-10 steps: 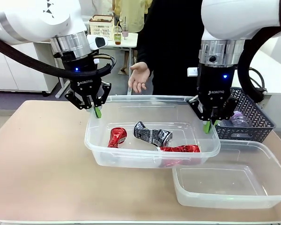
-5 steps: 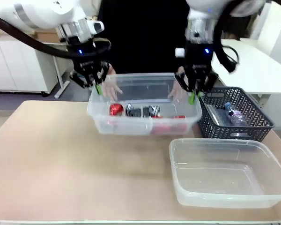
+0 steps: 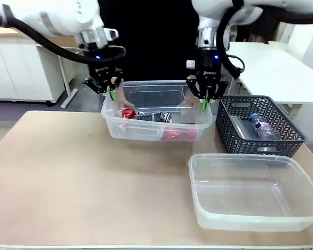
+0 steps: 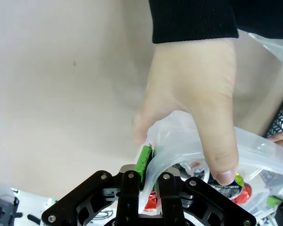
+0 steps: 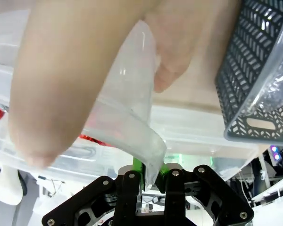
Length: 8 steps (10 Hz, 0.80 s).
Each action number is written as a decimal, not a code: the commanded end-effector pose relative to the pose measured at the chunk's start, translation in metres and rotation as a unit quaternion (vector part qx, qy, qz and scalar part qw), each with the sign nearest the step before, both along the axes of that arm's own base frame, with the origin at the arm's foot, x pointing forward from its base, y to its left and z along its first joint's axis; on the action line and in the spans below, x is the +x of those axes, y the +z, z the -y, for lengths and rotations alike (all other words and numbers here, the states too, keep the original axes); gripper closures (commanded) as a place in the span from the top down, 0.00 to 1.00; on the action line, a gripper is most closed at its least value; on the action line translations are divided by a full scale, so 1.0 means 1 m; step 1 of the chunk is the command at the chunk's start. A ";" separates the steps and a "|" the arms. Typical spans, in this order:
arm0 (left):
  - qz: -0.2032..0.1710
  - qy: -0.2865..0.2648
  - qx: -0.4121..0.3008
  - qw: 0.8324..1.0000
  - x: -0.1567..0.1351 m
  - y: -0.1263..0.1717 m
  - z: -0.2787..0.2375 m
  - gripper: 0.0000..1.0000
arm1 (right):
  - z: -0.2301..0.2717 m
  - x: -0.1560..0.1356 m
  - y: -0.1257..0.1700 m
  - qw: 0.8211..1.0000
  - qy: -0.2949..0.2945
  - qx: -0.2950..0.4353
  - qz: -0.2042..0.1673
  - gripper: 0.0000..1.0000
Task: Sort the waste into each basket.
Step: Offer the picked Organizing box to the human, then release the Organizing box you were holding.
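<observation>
Two claws are sharing one load. The left claw [image 3: 110, 95] and the right claw [image 3: 203, 104] are each pinching the thin rim of the tub [image 3: 146, 136] between their pads, one at either short end. A person's hands [image 4: 193, 108] are gripping the same ends, just beside each claw's fingertips.

We are reading this as a joint carry or handover, so we are advising level, matched motion, with both claws travelling at one height and pace and no twisting. The soft rim is bending in the right claw's pinch. We cannot tell whether the tub is resting on the table [image 3: 68, 182], so release should wait until the table or the hands are bearing it.

The tub's long axis is running straight from claw to claw, mouth facing up. The cans [image 3: 128, 113] are lying on its floor, below and between the claws. The empty tub [image 3: 208, 161] is sitting well nearer us than the right claw, and the basket [image 3: 281, 140] is just outboard of it.
</observation>
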State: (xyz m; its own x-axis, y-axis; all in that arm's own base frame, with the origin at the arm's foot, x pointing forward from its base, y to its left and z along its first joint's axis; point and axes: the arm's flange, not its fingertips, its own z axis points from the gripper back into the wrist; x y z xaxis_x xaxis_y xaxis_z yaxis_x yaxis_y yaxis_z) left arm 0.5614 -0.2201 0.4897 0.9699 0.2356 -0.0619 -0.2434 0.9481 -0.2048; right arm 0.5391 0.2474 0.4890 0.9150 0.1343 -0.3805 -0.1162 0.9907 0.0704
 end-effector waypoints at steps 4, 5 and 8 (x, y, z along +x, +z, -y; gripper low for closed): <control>0.016 0.016 -0.012 1.000 -0.008 0.012 0.003 0.07 | 0.000 -0.004 0.010 1.000 0.003 0.000 0.009 0.06; 0.016 0.016 -0.012 1.000 -0.008 0.012 0.003 0.07 | 0.000 -0.004 0.010 1.000 0.003 0.000 0.009 0.06; 0.000 -0.009 0.003 1.000 -0.008 0.008 0.003 0.07 | 0.004 0.000 0.007 1.000 -0.004 -0.002 0.008 0.06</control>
